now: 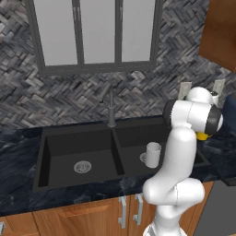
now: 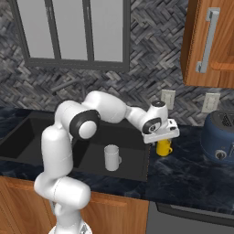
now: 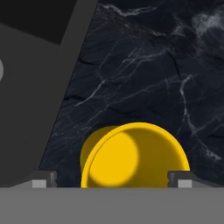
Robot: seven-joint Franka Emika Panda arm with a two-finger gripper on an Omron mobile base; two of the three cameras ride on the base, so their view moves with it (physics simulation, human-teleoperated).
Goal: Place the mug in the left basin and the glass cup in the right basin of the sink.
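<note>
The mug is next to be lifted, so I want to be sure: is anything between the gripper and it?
Nothing visible does. The gripper hangs right above the mug on the counter, fingertips spread either side of its rim. The glass cup stands apart in the right basin.

We count one mug (image 2: 164, 147), one glass cup (image 2: 111, 157), two basins, one faucet (image 1: 111, 107), one toaster (image 2: 222, 136).

Window (image 1: 97, 32): grey-framed, frosted panes, at 12 o'clock.
Backsplash (image 1: 27, 99): grey herringbone tile.
Counter (image 2: 183, 176): dark veined marble.
Toaster (image 2: 220, 137): dark blue, at 3 o'clock.
Upper cabinet (image 2: 212, 41): wood, silver handle, at 1 o'clock.
Outlets (image 2: 211, 102): pale, on wall.
</note>
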